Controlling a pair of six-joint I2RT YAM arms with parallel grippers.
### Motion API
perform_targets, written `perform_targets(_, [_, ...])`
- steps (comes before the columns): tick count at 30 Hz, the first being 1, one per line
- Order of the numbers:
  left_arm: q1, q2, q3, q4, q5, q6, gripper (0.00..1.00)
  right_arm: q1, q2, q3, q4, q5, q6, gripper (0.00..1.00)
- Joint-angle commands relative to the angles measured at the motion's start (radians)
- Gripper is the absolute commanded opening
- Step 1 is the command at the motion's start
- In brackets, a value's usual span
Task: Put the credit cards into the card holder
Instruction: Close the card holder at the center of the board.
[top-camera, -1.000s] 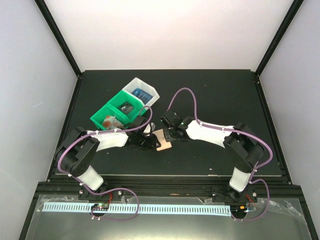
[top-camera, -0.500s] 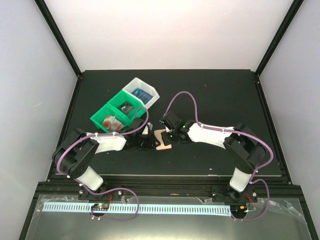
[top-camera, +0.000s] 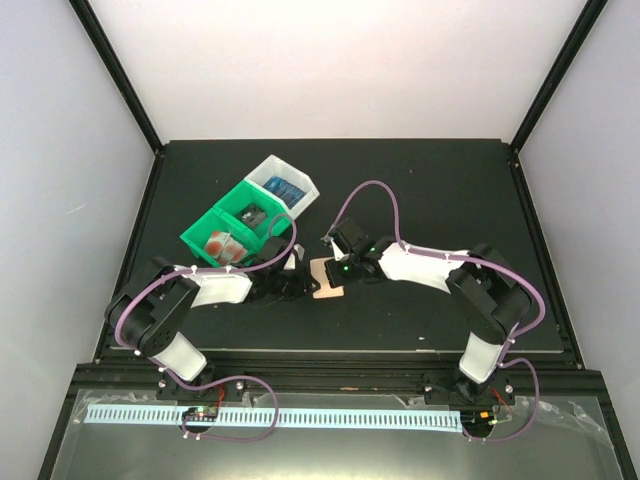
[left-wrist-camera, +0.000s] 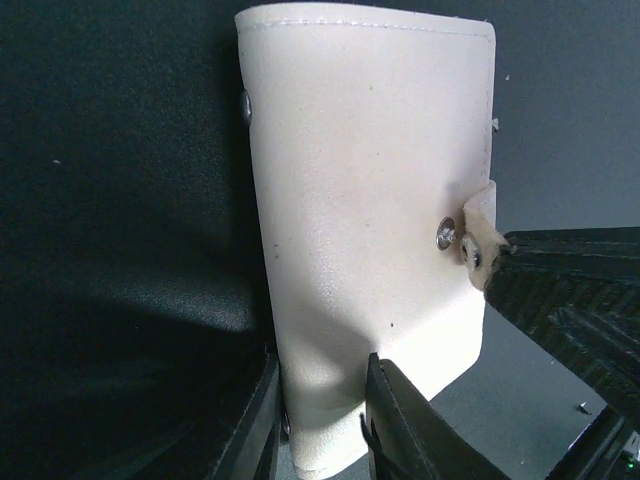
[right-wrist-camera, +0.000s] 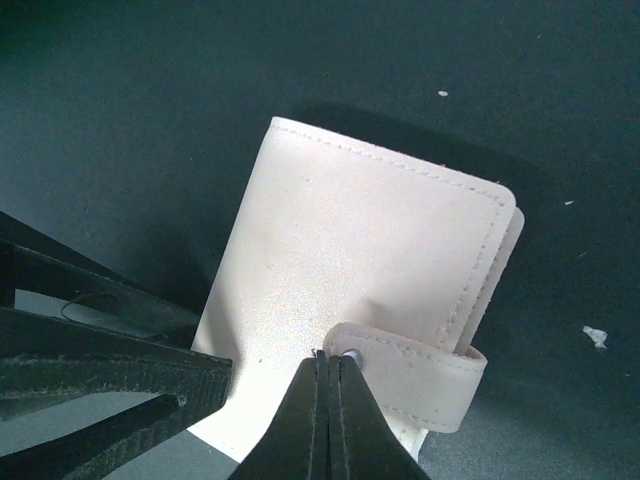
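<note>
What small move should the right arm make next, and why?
Probably peel the snap tab up and away. The right gripper is pinched on the tab's end, the left gripper clamps the card holder edge, and the holder is closed, so no card can go in yet.

This is a lab test cell. White panels (top-camera: 340, 60) with black frame posts (top-camera: 118, 75) enclose a black table (top-camera: 440, 190). Two bolted robot arms (top-camera: 440, 268) stand there.

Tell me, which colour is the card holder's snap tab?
Pale cream, matching the card holder; the snap tab shows best in the right wrist view.
</note>
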Motion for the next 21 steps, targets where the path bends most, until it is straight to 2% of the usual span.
perform_targets(1, [0.005,0.023,-0.027,-0.03,-0.041,0.005,0.25,-0.001,0.027,0.022,0.004,-0.021,0.0,0.01])
perform_targets(21, [0.004,0.023,-0.03,-0.041,-0.042,0.014,0.24,-0.007,0.069,0.074,-0.015,0.007,0.006,0.01])
